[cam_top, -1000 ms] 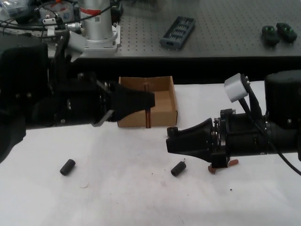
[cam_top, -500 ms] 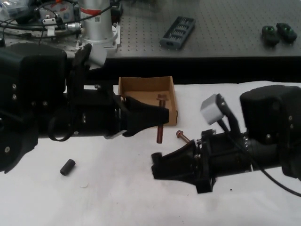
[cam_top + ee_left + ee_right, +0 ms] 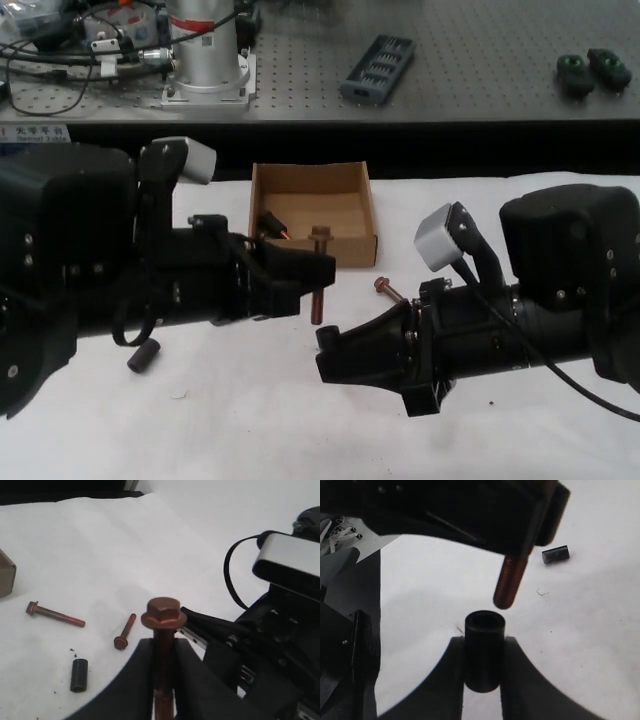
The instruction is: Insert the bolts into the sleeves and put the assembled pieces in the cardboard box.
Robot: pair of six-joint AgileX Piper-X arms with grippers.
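My left gripper (image 3: pixel 318 272) is shut on a copper bolt (image 3: pixel 320 280) and holds it upright, head up, in front of the cardboard box (image 3: pixel 355 250). In the left wrist view the bolt (image 3: pixel 162 630) stands between the fingers (image 3: pixel 192 680). My right gripper (image 3: pixel 484 647) is shut on a black sleeve (image 3: pixel 484 652), which is upright with its open end up. The bolt's threaded tip (image 3: pixel 510 585) hangs just above and slightly beside the sleeve's mouth, without touching. In the high view the right gripper (image 3: pixel 325 352) sits just below the bolt.
Two loose bolts (image 3: pixel 55 615) (image 3: pixel 125 631) and a spare sleeve (image 3: pixel 79 675) lie on the white cloth. Another sleeve (image 3: pixel 143 355) lies near the left arm. A dark piece with a copper end (image 3: pixel 272 226) lies inside the box. Clutter sits on the perforated board behind.
The left gripper lowered the bolt in front of the box. The right gripper took the sleeve off the cloth and moved left, under the bolt.
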